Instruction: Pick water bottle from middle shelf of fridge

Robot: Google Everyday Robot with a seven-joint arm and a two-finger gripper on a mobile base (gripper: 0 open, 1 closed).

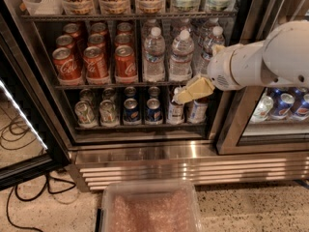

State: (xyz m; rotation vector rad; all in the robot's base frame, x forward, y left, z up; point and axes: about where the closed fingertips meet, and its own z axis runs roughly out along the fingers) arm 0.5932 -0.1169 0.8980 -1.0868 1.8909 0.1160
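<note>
Now | claw [190, 91] hangs at the open fridge [145, 153] front, before the lower cans [129, 111], under the middle shelf [125, 85]; spread fully open | water bottle [181, 57] upright on that shelf, just above claw, untouched | progress: approach only; grasp and lift-out left.
</note>
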